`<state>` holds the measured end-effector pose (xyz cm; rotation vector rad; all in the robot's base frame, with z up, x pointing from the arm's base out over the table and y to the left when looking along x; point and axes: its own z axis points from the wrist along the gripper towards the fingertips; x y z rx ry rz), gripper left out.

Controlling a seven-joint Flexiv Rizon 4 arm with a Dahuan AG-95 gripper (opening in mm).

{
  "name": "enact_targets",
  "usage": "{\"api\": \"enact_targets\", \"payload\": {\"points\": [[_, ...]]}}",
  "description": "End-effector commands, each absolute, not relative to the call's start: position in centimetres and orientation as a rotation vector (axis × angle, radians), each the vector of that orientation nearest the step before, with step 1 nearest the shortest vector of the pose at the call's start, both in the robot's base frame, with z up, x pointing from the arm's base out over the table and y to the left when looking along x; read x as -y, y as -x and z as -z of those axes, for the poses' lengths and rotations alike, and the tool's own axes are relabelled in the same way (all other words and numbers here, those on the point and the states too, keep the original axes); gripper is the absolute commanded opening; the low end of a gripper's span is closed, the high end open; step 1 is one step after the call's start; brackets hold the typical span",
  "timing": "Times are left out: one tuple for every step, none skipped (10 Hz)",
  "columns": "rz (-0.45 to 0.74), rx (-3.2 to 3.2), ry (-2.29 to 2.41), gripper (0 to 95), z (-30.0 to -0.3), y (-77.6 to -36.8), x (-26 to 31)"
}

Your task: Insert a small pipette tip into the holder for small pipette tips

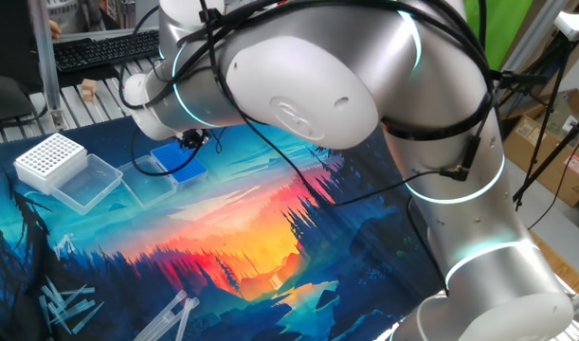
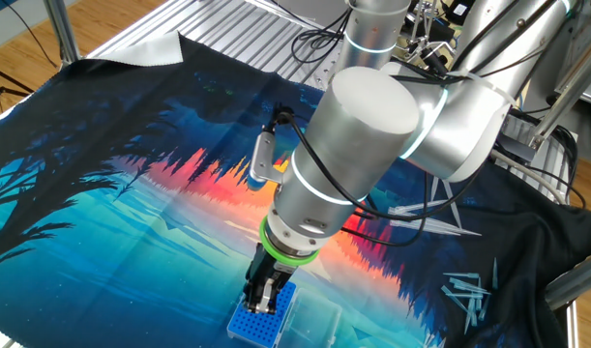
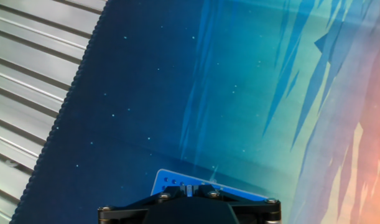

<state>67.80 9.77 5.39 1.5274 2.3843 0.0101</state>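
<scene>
Insertion looks to be the step in hand. Nearest in the other fixed view, the gripper (image 2: 263, 298) stands steeply over the holder for small pipette tips (image 2: 266, 323), fingers pressed nearly together. The small pipette tip is too tiny to make out; presumably it sits pinched between them. The next move calls for a straight push into one hole, then release. At ten o'clock in one fixed view lies the white box (image 1: 50, 158).

Table (image 2: 227, 29): ribbed metal slats, bare at the edges.
Mat (image 2: 102, 222): printed sunset forest, blue and orange, covering the table.
Floor (image 2: 14, 58): wooden boards.
Keyboard (image 1: 104, 49): black, at the far edge.
Cardboard boxes (image 1: 554, 152): stacked at the side.
</scene>
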Motion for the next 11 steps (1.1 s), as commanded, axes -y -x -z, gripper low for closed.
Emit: {"api": "enact_targets", "payload": {"points": [[0.000,-2.381,-1.521,0.0,-5.42,-67.78,-9.75],[0.009,-2.375,-1.518,0.0,-5.42,-67.78,-9.75],[0.009,-2.375,-1.519,0.0,-5.42,-67.78,-9.75],[0.008,-2.374,-1.520,0.0,-5.43,-67.78,-9.73],[0.007,-2.373,-1.521,0.0,-5.45,-67.78,-9.72],[0.006,-2.371,-1.523,0.0,-5.51,-67.77,-9.70],[0.004,-2.368,-1.527,0.0,-5.55,-67.77,-9.68],[0.004,-2.369,-1.527,0.0,-5.57,-67.77,-9.65],[0.003,-2.367,-1.530,0.0,-5.59,-67.77,-9.64],[0.002,-2.365,-1.532,0.0,-5.58,-67.79,-9.61],[0.000,-2.361,-1.537,0.0,-5.55,-67.82,-9.57]]}}
